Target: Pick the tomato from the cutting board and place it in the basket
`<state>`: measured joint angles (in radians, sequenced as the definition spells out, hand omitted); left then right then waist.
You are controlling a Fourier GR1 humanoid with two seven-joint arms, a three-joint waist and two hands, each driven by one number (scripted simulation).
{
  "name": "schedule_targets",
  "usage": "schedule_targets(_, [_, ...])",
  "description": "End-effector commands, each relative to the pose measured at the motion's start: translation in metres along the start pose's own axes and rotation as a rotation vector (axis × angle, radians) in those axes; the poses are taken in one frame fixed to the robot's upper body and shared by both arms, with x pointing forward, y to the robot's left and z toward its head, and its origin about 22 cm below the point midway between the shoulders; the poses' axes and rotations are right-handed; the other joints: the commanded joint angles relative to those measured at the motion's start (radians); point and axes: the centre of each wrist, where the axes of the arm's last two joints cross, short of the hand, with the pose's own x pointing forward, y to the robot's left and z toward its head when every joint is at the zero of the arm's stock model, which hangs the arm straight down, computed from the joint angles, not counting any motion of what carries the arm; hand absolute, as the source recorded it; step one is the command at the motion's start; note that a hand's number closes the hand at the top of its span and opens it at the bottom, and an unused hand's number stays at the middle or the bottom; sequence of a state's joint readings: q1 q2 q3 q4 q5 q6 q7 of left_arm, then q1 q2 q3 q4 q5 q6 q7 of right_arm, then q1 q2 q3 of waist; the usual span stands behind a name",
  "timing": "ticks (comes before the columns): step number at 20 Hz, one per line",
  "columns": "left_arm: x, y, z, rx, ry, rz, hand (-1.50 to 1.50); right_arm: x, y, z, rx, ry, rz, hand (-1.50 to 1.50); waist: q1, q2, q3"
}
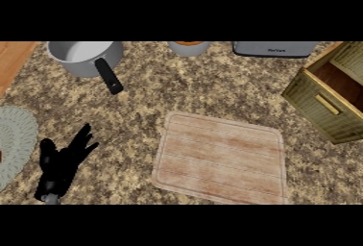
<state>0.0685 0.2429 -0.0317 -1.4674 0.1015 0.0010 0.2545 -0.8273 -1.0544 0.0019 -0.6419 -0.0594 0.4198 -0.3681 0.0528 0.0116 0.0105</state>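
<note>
Left hand (60,165) low at left, fingers straight and spread, holding nothing. Cutting board (220,161) mid-counter, basket (312,96) far right, pot (78,67) top left.

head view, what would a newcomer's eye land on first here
The pale wooden cutting board at the view's centre stands out first, with no tomato showing on it. Next come the olive woven basket at the right edge and the black left robot hand, fingers straight, at lower left.
</note>
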Motion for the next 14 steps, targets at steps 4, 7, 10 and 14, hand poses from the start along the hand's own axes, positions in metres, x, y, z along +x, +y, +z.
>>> schedule_targets(4, [-0.037, 0.001, 0.000, 0.016, 0.115, 0.017, 0.00, -0.006, -0.022, 0.002, -0.063, -0.035, -0.062, -1.50, -0.004, 0.008, -0.009])
schedule_targets(7, [-0.016, -0.013, -0.006, 0.002, 0.096, 0.004, 0.00, -0.010, -0.012, -0.008, -0.098, -0.012, -0.130, -1.50, 0.000, 0.008, -0.009])
schedule_targets(10, [-0.024, -0.017, 0.005, -0.002, 0.098, 0.002, 0.00, -0.004, -0.046, 0.009, -0.157, 0.037, -0.187, -1.50, 0.006, 0.009, -0.008])
schedule_targets(14, [-0.027, -0.010, 0.012, -0.019, 0.095, 0.004, 0.00, -0.013, -0.068, 0.036, -0.217, 0.101, -0.210, -1.50, 0.012, 0.011, -0.007])
